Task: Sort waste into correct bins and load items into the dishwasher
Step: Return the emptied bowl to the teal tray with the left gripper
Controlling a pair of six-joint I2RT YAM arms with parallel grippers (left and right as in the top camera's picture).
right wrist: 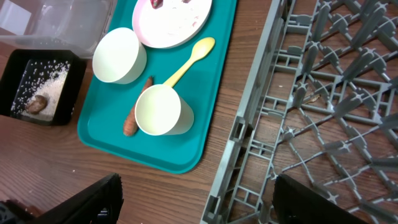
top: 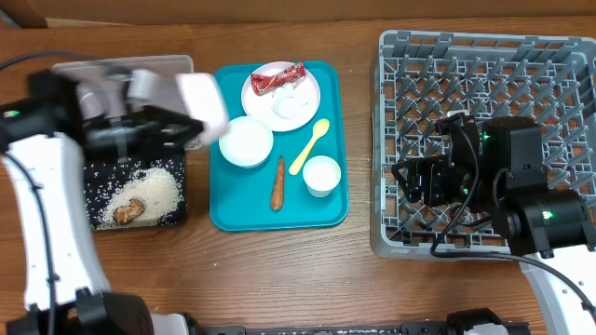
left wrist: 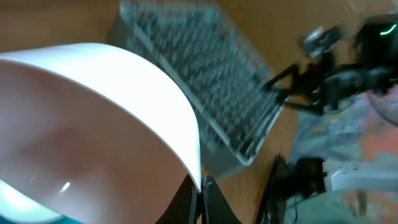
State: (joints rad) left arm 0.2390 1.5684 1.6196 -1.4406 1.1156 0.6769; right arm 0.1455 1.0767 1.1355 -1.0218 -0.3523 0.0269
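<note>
left wrist only: left claw [left wrist: 200, 198] clamped on rim of held bowl [left wrist: 93, 124]; bowl fills the view, dish rack [left wrist: 205, 81] behind
overhead only: held bowl blurred, raised between clear tub [top: 70, 70] and teal tray [top: 326, 209]
right claw [right wrist: 196, 186]: spread wide, nothing in it, over rack's left side
black tray [top: 98, 181]: rice [top: 154, 186], brown scraps [top: 128, 211]
teal tray: plate [top: 307, 88] with wrapper [top: 277, 79]; second bowl [top: 245, 141], cup [top: 321, 175], spoon [top: 309, 146], carrot [top: 277, 183]
in the way: left arm hides part of clear tub
</note>
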